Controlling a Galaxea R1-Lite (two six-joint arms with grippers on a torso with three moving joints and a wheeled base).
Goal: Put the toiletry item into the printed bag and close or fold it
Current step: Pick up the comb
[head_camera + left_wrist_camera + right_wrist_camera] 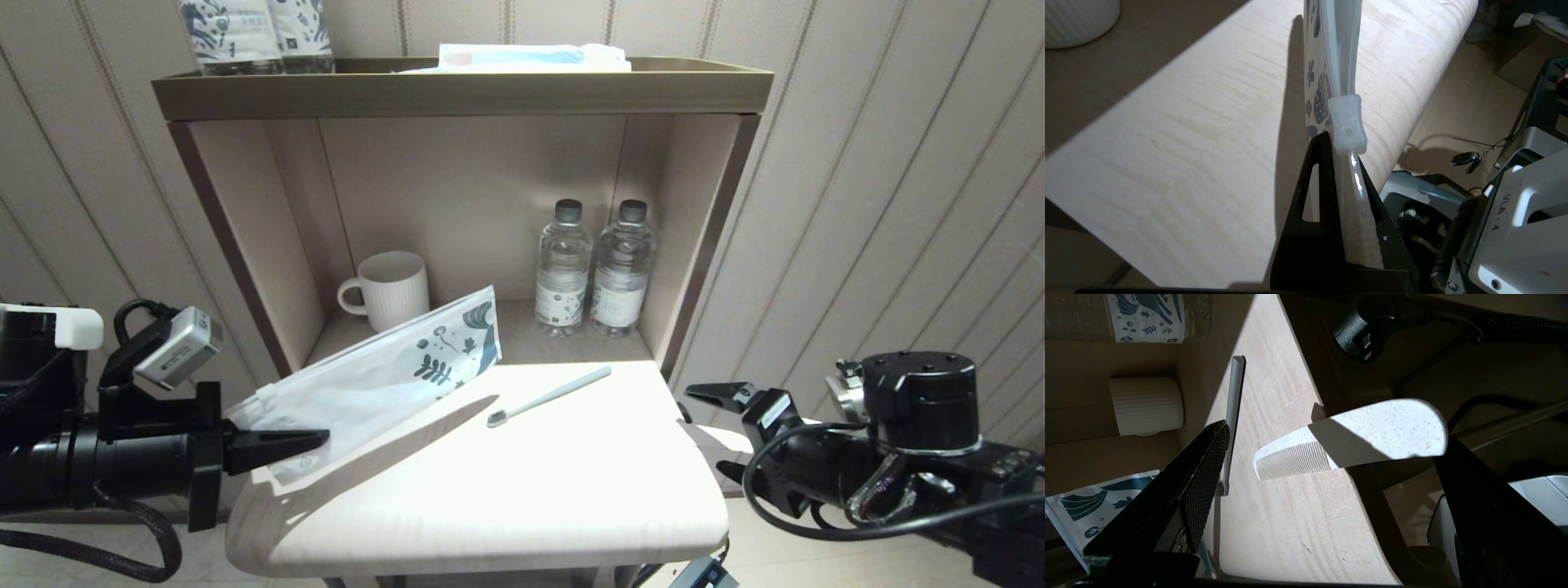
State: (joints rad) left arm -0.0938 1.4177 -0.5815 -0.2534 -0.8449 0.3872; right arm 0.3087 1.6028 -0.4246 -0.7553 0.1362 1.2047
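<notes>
The printed bag [384, 371] is a long white pouch with a blue leaf print at its far end. It slants up over the left part of the table [506, 498]. My left gripper [282, 443] is shut on its near edge, just behind the zipper slider [1347, 122]. The bag [1331, 61] hangs on edge from the left gripper [1343, 163]. The toothbrush [547, 398] lies free on the table's middle, bristle head toward me, also seen as the toothbrush [1233, 412]. My right gripper [722, 433] is open off the table's right edge.
A cream comb [1355, 437] overhangs the table's right edge, between the right gripper's [1331, 437] fingers. In the shelf niche stand a ribbed mug [392, 287] and two water bottles [563, 269]. A package [531, 57] and printed bottles [257, 33] are on the top tray.
</notes>
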